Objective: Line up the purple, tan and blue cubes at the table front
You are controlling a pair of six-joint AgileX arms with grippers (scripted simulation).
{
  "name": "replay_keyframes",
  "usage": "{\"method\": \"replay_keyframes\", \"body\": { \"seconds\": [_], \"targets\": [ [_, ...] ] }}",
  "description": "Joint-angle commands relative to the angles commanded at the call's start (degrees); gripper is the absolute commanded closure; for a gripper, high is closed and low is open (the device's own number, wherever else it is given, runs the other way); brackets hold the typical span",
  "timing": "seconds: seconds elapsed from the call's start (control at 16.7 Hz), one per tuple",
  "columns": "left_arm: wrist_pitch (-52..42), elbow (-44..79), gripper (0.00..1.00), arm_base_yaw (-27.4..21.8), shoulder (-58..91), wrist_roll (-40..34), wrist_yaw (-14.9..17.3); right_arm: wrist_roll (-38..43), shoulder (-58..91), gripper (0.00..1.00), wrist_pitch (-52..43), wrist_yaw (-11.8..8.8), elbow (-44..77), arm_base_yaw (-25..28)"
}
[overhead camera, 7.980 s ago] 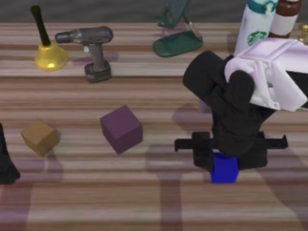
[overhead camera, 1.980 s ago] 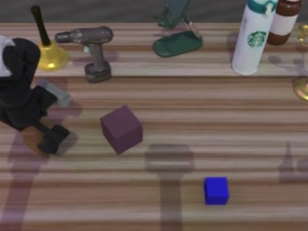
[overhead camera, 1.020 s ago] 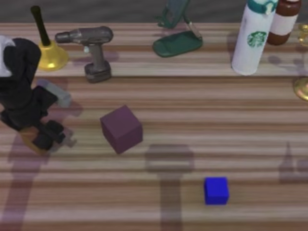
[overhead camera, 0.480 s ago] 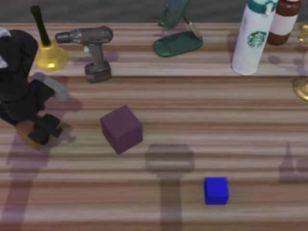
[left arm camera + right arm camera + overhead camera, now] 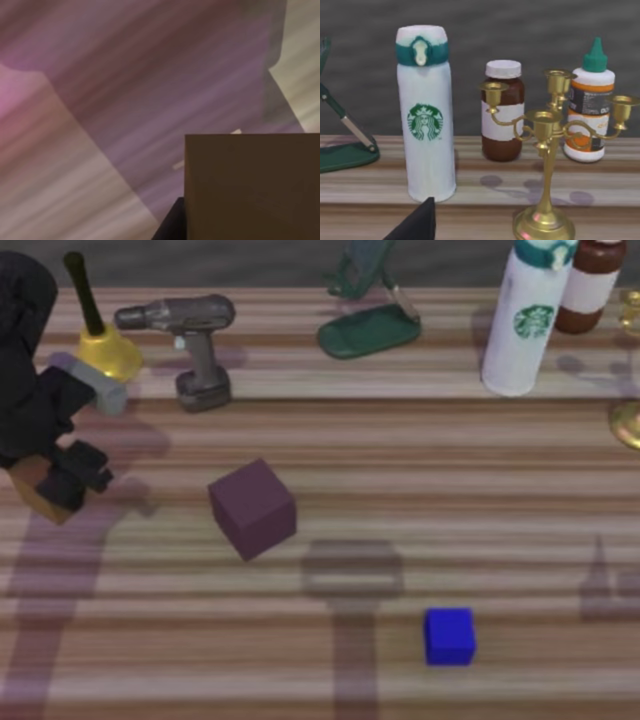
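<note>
My left gripper (image 5: 55, 478) hangs at the far left of the table (image 5: 420, 540), shut on the tan cube (image 5: 33, 490), which is lifted off the wood. In the left wrist view the tan cube (image 5: 252, 185) fills the space beside a dark finger (image 5: 172, 227), above its own shadow. The dark purple cube (image 5: 252, 508) rests left of centre, turned slightly. The small blue cube (image 5: 449, 636) sits near the front, right of centre. My right arm is out of the top view; my right gripper (image 5: 470, 236) stands open with one black fingertip (image 5: 420, 225) showing.
Along the back stand a gold bell (image 5: 100, 350), a grey drill (image 5: 190, 340), a green stand (image 5: 370, 320), a white flask (image 5: 525, 315) and a brown jar (image 5: 595, 280). A gold candelabrum (image 5: 547, 150) stands at the far right, near an orange-labelled bottle (image 5: 590, 115).
My left gripper closed on the tan cube, then rose and drew toward the back left with it. The purple cube has not moved; the blue cube now rests nearer the front than before.
</note>
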Motion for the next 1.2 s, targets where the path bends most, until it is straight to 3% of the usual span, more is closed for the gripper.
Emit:
{"method": "replay_keyframes", "body": {
  "seconds": [0.24, 0.48, 0.72, 1.2],
  "targets": [
    [0.04, 0.08, 1.00, -0.84, 0.38, -0.62, -0.04, 0.00, 0.00, 0.00, 0.00, 0.00, 0.00, 0.00],
    [-1.22, 2.34, 1.00, -6.34, 1.95, -9.15, -0.26, 0.00, 0.00, 0.00, 0.00, 0.00, 0.00, 0.00],
    [-3.18, 5.22, 1.00, -15.92, 3.88, -25.68, -0.61, 0.00, 0.00, 0.00, 0.00, 0.00, 0.00, 0.00],
    [-6.63, 9.59, 1.00, -38.78, 5.82, -67.84, -1.14, 0.00, 0.00, 0.00, 0.00, 0.00, 0.00, 0.00]
  ]
}}
